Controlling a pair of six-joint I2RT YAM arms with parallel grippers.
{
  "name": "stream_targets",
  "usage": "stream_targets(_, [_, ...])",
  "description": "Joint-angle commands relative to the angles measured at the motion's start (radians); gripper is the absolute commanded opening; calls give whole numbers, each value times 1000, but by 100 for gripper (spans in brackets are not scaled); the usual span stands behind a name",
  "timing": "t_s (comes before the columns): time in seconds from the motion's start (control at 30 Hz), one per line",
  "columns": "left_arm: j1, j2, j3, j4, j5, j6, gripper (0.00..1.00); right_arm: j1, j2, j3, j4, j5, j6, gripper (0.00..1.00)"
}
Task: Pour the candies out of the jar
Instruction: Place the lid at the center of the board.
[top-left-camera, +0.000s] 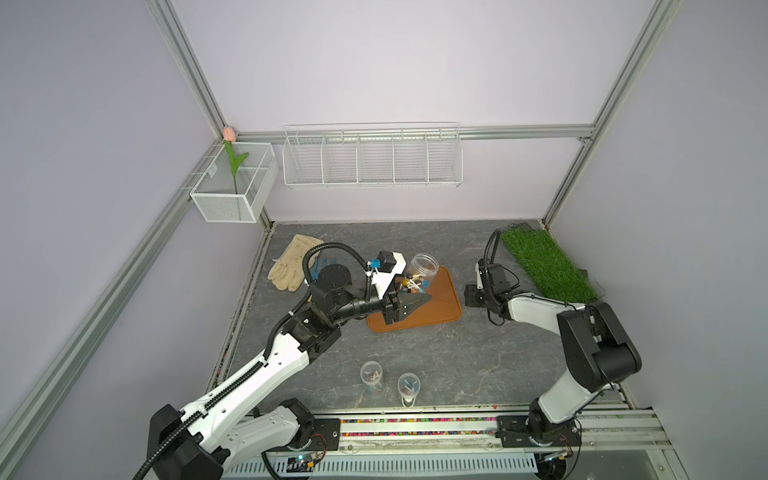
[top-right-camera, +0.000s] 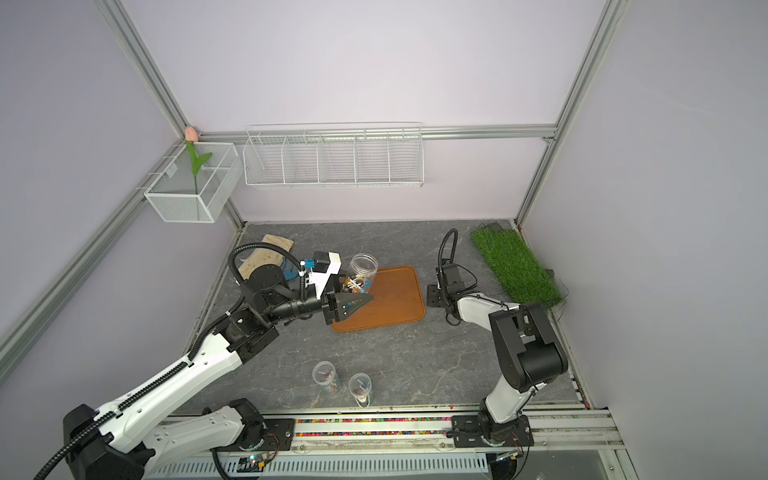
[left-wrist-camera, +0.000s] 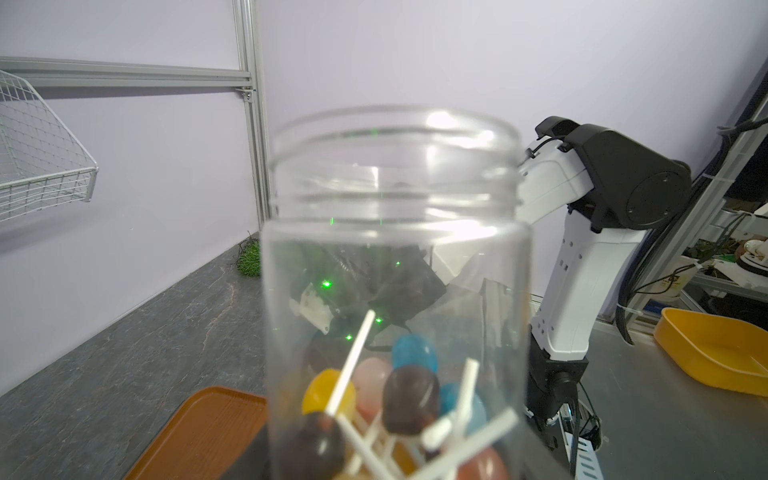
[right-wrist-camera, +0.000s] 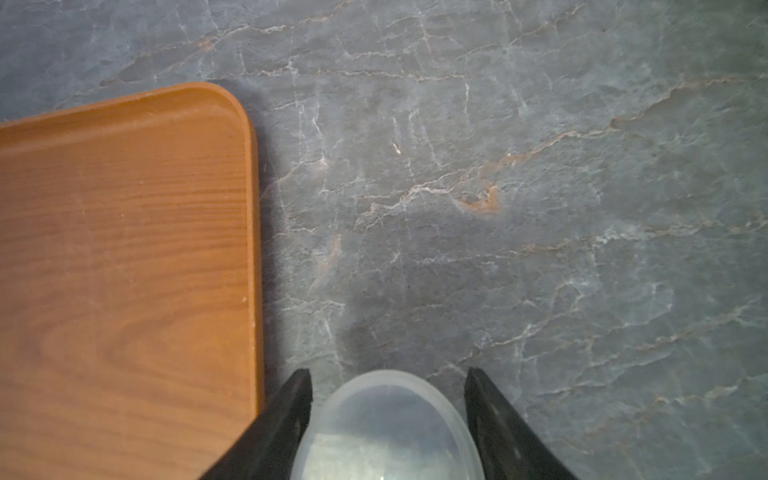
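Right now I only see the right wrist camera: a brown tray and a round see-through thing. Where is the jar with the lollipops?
Observer: The left end effector holds the jar above the left side of the tray.
Operator: Did the candies fall out yet?
Observer: No. The candies lie in the bottom of the jar.
Operator: Is the jar open on top?
Observer: Yes, its mouth is uncovered and points mostly upward.
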Motion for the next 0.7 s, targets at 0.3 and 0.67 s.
stream_targets(0.3, [-3,25,9,31,-16,9,43,3,-11,-5,-10,6,39,87])
stream_targets(0.67, [-3,75,-20,98,-30,-29,43,-4,-242,-21,-95,-63,89,95])
